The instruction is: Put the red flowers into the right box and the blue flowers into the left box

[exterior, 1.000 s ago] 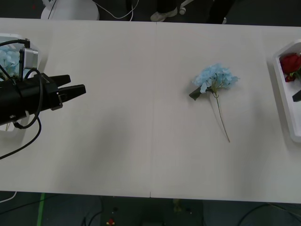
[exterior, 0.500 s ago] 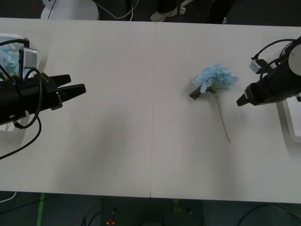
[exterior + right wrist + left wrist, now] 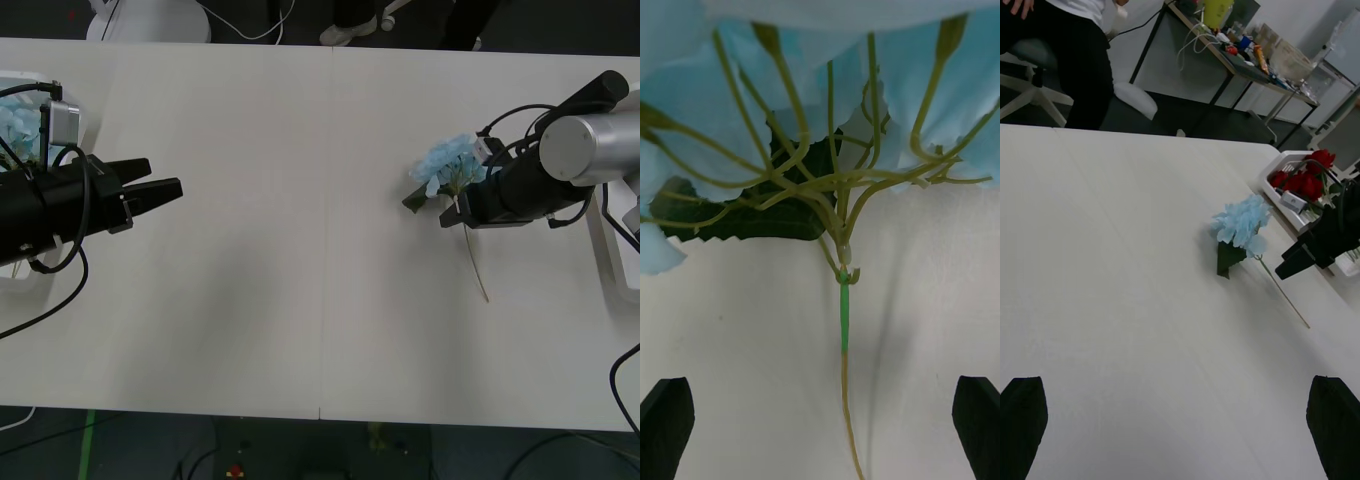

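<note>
1. Lettering: none legible on the grippers, the trays or the table (image 3: 300,250).
2. One blue flower (image 3: 458,165) lay on the table right of the table's centre seam, bloom toward the far edge, thin stem trailing toward the near edge.
3. The right gripper (image 3: 449,213) sat over that stem just below the bloom, its arm reaching in from the right box (image 3: 612,250) side. Wrist view: its two black fingers (image 3: 665,424) stood spread apart, one on either side of the stem, bare table between each and the stem; nothing grasped. The leaf (image 3: 745,214) lay beyond the fingers, under the pale-blue petals.
4. Whether the fingertips touched the table surface could not be told.
5. The left gripper (image 3: 172,190) hung above the table well left of the seam, just beside the left box (image 3: 15,80), pointing toward the lone flower. Its fingers (image 3: 1022,424) were parted and held nothing.
6. More blue flowers (image 3: 18,128) lay in the left box, partly hidden by the left arm.
7. The red flowers (image 3: 1304,176) lay in the right box, seen past the lone flower in the left wrist view; the right arm crossed in front of that box.
</note>
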Tool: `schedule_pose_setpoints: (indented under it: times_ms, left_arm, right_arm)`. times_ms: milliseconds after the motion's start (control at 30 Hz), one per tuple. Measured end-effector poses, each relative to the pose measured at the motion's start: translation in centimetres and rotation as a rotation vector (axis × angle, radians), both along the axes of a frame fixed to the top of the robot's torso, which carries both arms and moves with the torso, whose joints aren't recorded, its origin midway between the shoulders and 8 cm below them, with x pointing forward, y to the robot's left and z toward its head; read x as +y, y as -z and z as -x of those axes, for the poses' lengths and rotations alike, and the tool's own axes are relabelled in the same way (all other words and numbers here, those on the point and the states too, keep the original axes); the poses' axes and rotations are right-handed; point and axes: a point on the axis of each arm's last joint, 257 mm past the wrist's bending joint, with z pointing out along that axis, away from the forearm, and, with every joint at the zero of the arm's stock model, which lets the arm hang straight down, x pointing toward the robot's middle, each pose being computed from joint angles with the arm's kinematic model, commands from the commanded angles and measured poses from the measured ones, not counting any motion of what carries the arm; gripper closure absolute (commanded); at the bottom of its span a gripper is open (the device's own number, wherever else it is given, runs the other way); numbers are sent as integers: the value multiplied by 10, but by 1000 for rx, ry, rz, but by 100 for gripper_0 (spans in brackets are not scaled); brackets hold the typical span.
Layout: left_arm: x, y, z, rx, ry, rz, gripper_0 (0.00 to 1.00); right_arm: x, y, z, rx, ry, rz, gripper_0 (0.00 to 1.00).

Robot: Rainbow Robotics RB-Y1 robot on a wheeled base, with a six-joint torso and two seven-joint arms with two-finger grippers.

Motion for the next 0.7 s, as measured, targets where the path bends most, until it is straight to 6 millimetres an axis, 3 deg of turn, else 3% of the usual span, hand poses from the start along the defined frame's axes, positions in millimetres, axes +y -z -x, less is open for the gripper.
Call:
schedule_pose_setpoints:
  times_ms: [167, 500, 533, 633, 700]
  left_arm:
    - [0, 0, 0, 0, 0, 0, 0]
    - [0, 0, 0, 0, 0, 0, 0]
    - [0, 0, 0, 0, 0, 0, 0]
    - [0, 0, 0, 0, 0, 0, 0]
    - [0, 0, 0, 0, 0, 0, 0]
  right_arm:
    - [-6, 12, -11, 1, 38, 28, 0]
    - [8, 22, -21, -26, 32, 28, 1]
    - [9, 24, -21, -29, 27, 35, 14]
    - [10, 29, -20, -29, 15, 53, 74]
    - [10, 30, -19, -27, 13, 58, 100]
